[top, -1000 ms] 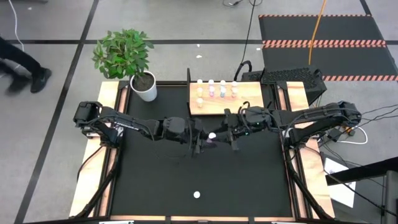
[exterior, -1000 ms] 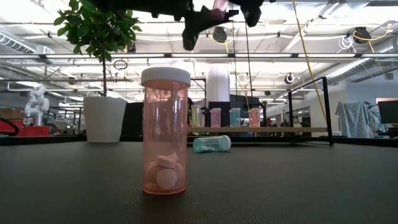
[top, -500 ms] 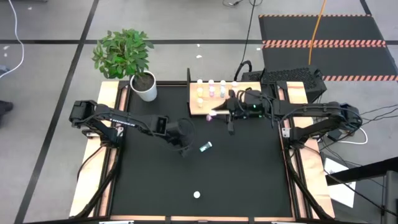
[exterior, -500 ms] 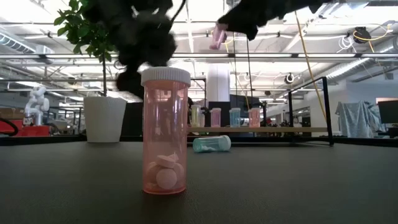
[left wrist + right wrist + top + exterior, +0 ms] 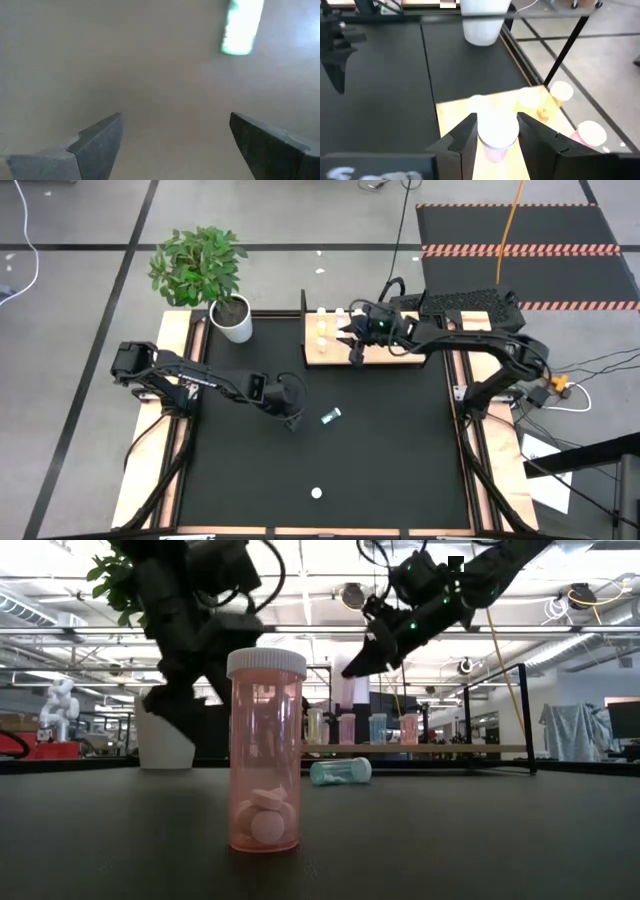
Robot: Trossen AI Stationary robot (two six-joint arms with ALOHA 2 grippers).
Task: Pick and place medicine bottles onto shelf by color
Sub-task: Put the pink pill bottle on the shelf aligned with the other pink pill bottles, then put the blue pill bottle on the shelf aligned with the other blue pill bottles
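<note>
Currently right end effector (image 5: pixel 496 131) pinches a pink bottle (image 5: pixel 495 136) above the shelf (image 5: pixel 385 350); left end effector (image 5: pixel 175 142) spread near the teal bottle (image 5: pixel 330 417); the orange bottle (image 5: pixel 265 750) remains on the desk (image 5: pixel 380 460).

I can read no text, label, brand, number or sign from my remote station. The nearest medicine bottle (image 5: pixel 265 750) on the table (image 5: pixel 480 840) shows no printed label, and the far floor carries only red-and-black hazard striping (image 5: pixel 520 250), without words.

Grey tiled floor (image 5: pixel 80 220) with dark seams; black mat (image 5: pixel 520 230) edged in striped tape; ceiling beams (image 5: pixel 560 635).
</note>
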